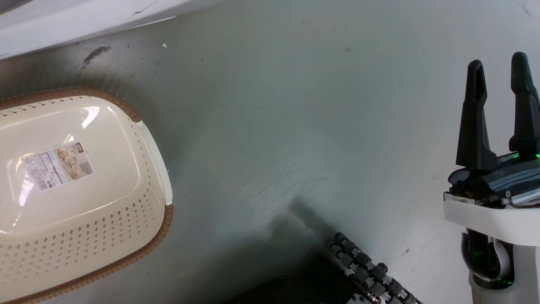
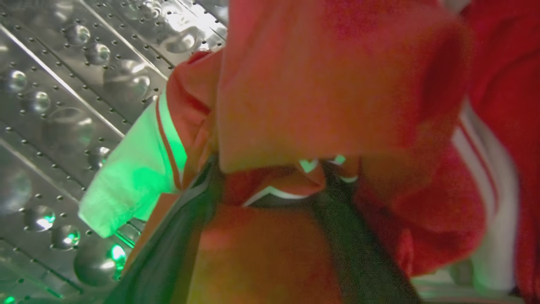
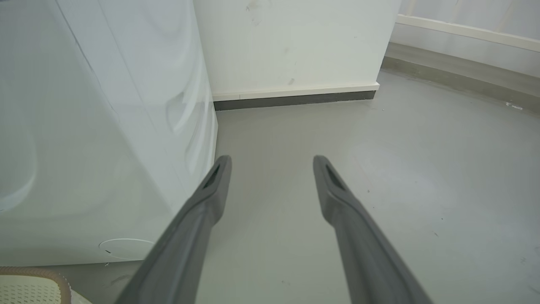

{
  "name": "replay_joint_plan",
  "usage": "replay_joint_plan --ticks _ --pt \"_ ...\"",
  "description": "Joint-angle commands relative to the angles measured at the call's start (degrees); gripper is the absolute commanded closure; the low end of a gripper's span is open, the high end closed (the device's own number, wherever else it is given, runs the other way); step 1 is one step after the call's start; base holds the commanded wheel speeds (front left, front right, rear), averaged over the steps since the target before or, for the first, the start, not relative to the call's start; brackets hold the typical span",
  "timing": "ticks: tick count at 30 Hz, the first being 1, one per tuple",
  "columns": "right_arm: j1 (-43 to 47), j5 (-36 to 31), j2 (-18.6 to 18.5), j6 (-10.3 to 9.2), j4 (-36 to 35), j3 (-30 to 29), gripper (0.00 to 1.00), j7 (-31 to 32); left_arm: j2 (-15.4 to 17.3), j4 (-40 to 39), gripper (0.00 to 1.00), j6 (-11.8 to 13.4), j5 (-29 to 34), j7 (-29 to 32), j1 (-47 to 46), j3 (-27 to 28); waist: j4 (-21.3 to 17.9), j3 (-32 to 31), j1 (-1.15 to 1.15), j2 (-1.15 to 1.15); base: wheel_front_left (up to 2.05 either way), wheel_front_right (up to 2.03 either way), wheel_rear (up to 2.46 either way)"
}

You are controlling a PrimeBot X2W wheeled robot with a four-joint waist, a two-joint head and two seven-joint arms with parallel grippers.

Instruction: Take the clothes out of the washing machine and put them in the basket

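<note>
Left end effector (image 2: 272, 177) amid red clothes (image 2: 337, 84) in one drum (image 2: 50, 105); one basket (image 1: 97, 223).

The basket (image 1: 84, 249) sits on the grey floor (image 1: 274, 126), well apart from the right pincer (image 1: 498, 60), its fingers parted.

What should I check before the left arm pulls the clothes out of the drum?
1. Reach: left gripper is at the clothes inside the drum: ok, red fabric lies between its fingers.
2. Grip: fingers closed firmly on the fabric: not yet.
3. Snag: fabric free of the drum wall: cannot tell.
4. Target: basket upright and ready: ok, just a label on its base.
5. Other arm: right gripper out of the way: ok, open, holding nothing, well apart from the basket.
</note>
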Motion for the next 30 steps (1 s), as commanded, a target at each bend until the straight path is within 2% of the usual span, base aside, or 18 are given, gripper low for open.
replay_joint_plan --ticks 1,2,3,7,11,22,30 --pt "-0.75 0.32 0.09 -0.04 -0.12 0.02 0.00 -0.12 0.02 1.08 0.00 0.31 -0.14 -0.11 1.37 -0.21 0.08 0.11 0.00 0.00 0.00 0.00 0.00" --pt "-0.79 0.37 0.09 -0.04 -0.06 0.00 0.00 -0.12 -0.02 1.42 0.00 0.31 -0.16 0.19 1.55 -0.37 0.18 0.16 0.00 0.00 0.00 0.00 0.00" --pt "-0.84 0.32 0.09 -0.04 0.03 -0.01 0.00 -0.12 -0.18 1.97 1.00 0.19 -0.55 0.69 1.81 -0.35 0.27 0.13 0.00 0.00 0.00 0.00 0.00" --pt "-1.12 -0.03 0.09 -0.04 0.43 -0.06 0.00 -0.12 -0.71 2.55 1.00 -0.32 -1.81 0.36 2.64 -0.10 0.60 -0.36 0.00 0.00 0.00 0.00 0.00" --pt "-1.73 -0.96 0.08 -0.04 0.63 -0.59 0.00 -0.12 -1.21 1.98 1.00 -0.52 -2.64 -3.14 3.57 -0.16 1.46 -1.47 0.00 0.00 0.00 0.00 0.00" --pt "-0.60 -4.51 0.08 -0.04 2.19 -1.71 0.00 -0.12 -3.48 2.35 1.00 -1.35 -7.02 -20.80 13.26 -0.23 5.37 -9.76 0.00 0.00 0.00 0.00 0.00" --pt "0.63 -7.15 0.07 -0.04 3.73 -1.72 0.00 -0.12 -6.49 3.39 1.00 -1.41 -10.99 -30.77 22.26 -1.73 7.91 -16.65 0.00 0.00 0.00 0.00 0.00"
